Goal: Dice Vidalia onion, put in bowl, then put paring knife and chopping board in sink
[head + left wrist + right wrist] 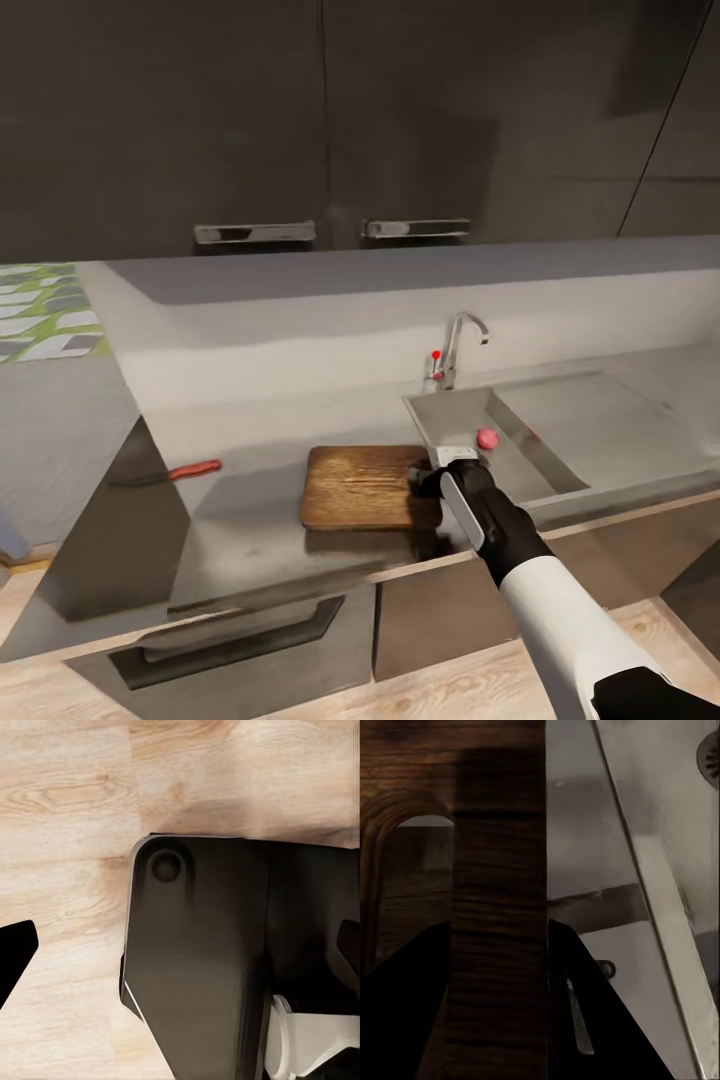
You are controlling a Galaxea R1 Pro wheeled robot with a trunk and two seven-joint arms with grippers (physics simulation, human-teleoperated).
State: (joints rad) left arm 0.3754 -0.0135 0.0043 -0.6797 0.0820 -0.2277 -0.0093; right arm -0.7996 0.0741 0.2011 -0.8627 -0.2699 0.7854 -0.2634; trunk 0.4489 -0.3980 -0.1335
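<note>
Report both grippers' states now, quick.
Left gripper: open, its dark fingers spread wide, holding nothing, above the pale wooden floor.
Right gripper: shut on the dark brown wooden chopping board, clamping its handle end.

— Where does the small round pinkish-red Vidalia onion sit?
— Whole, on the floor of the rectangular grey steel sink, near its right wall, below the curved chrome tap.
— And the rectangular dark brown wooden chopping board?
— Held by the right gripper slightly above the grey countertop, just left of the sink, its slot handle toward the basin.
— The slim paring knife with the red-orange handle?
— Lying flat, well left of the board, dark blade pointing left.
</note>
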